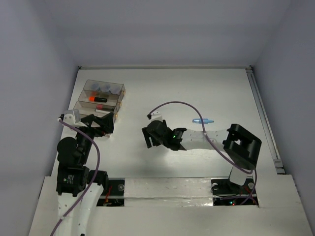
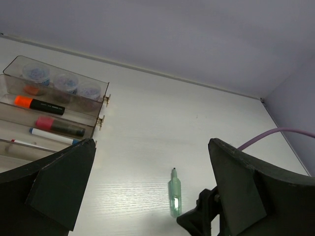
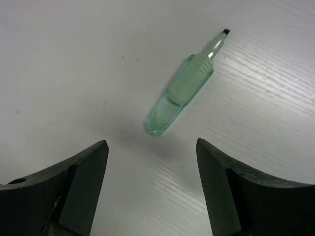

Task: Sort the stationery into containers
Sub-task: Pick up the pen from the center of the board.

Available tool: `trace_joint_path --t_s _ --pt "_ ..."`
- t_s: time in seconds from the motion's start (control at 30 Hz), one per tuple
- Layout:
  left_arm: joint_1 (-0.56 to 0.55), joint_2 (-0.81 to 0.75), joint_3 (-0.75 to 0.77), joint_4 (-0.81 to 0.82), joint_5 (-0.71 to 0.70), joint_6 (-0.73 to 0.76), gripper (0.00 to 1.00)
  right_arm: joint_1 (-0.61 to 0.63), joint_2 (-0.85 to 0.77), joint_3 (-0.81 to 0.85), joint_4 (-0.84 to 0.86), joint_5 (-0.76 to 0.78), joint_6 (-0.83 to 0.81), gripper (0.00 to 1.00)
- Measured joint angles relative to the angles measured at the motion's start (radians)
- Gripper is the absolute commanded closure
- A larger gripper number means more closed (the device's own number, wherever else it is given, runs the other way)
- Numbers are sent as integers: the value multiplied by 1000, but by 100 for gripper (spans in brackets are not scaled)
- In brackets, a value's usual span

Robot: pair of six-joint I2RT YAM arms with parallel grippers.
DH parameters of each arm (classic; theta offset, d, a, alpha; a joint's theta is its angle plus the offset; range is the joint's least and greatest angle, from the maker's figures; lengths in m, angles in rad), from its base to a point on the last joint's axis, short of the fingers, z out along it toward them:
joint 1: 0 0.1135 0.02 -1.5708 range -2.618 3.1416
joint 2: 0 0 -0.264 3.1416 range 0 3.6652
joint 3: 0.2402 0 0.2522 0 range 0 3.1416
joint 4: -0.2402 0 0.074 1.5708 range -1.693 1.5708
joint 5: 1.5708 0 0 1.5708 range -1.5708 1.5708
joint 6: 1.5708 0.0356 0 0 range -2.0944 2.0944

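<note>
A pale green marker lies uncapped on the white table, just ahead of my open, empty right gripper. It also shows in the left wrist view, beside the right gripper's dark body. In the top view the right gripper hides it. A light blue marker lies on the table beyond the right arm. The clear containers stand at the far left, holding three grey-blue pots, an orange highlighter, a pink highlighter and thin white pens. My left gripper is open and empty beside the containers.
The table's far edge meets the wall. A rail runs along the right side. A purple cable arcs above the right arm.
</note>
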Motion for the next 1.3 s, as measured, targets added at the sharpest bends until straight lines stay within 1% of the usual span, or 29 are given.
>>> trace_joint_path --t_s 0.13,0.3,0.43,0.47,0.53,0.7,0.87,0.93,1.03,1.13,1.23,1.3 --pt "0 3 -4 -1 3 0 1 38 90 58 -68 47 30 25" --pt "0 9 -4 0 7 0 1 40 170 98 -113 89 58 30" --pt "0 10 -4 0 9 0 1 40 215 149 -124 130 68 43" --pt "0 11 -4 0 9 0 1 40 222 157 -124 136 70 48" --pt "0 14 -4 0 10 0 1 40 228 162 -121 144 76 48" --pt "0 21 -4 0 11 0 1 40 231 162 -114 160 82 53" --pt "0 21 -4 0 11 0 1 40 232 161 -113 178 89 64" --pt "0 24 -4 0 11 0 1 40 232 158 -111 189 92 67" --pt "0 29 -5 0 11 0 1 40 232 152 -101 201 97 65" --pt "0 31 -6 0 11 0 1 39 231 143 -86 213 100 55" --pt "0 32 -6 0 11 0 1 34 227 132 -70 222 101 55" --pt "0 32 -6 0 11 0 1 30 227 125 -56 222 104 56"
